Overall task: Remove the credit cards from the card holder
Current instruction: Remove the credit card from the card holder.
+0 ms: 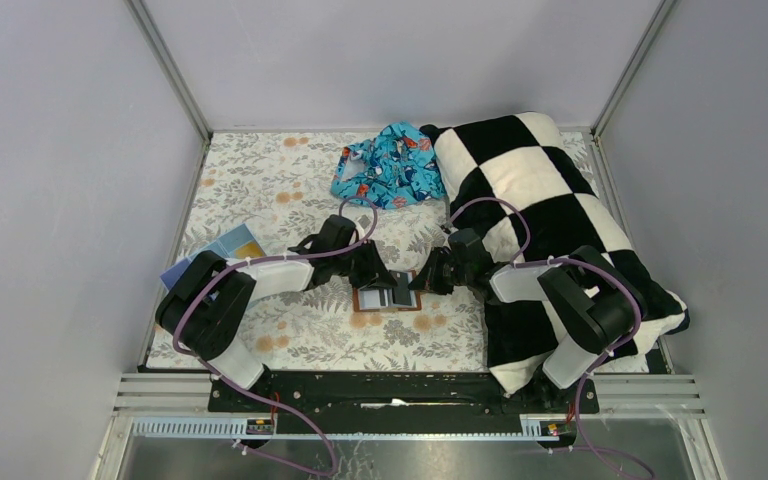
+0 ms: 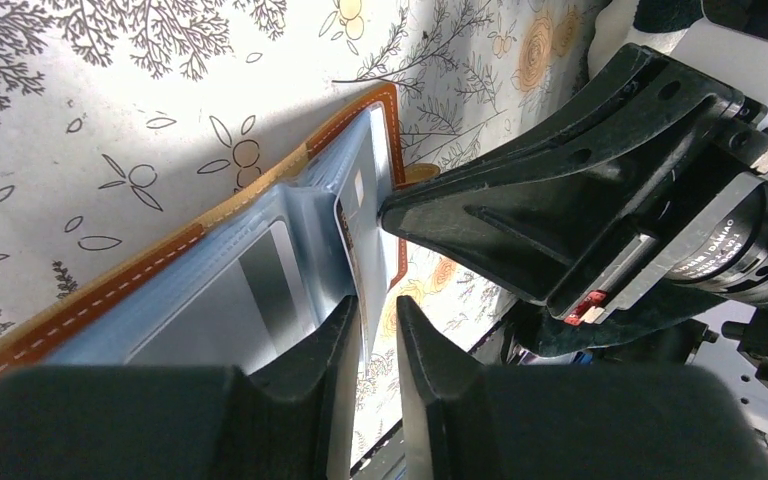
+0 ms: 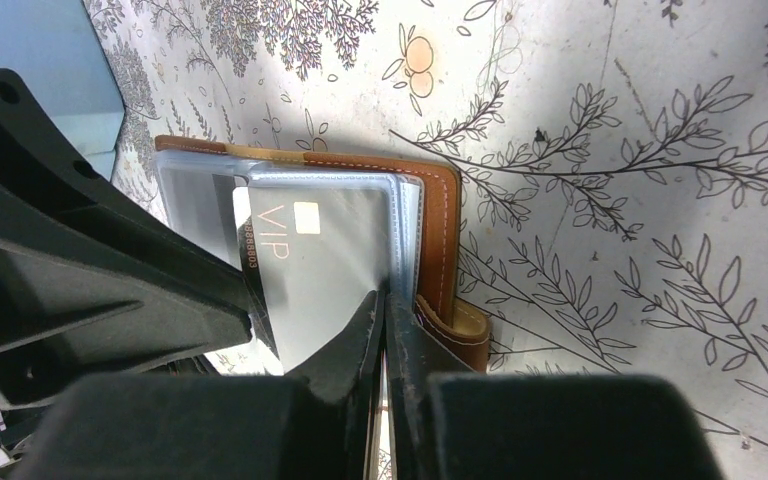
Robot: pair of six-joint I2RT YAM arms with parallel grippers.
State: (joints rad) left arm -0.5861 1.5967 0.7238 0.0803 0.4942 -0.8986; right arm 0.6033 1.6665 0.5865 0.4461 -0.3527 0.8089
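The reddish-brown card holder (image 1: 363, 299) lies open on the floral cloth between my two grippers. Its clear sleeves hold pale grey credit cards. One grey "VIP" card (image 3: 310, 250) sticks partway out of a sleeve; its edge (image 2: 357, 235) stands between my left gripper's (image 2: 375, 305) fingers, which are a little apart, with a gap on the right side. My right gripper (image 3: 382, 298) is shut on the edge of a clear sleeve next to the holder's brown outer edge. Another card with a dark stripe (image 2: 260, 280) sits in the left sleeve.
A light-blue box (image 1: 222, 250) lies at the left by the left arm. A black-and-white checkered pillow (image 1: 550, 200) fills the right side under the right arm. A blue patterned cloth (image 1: 390, 165) lies at the back. Grey walls enclose the table.
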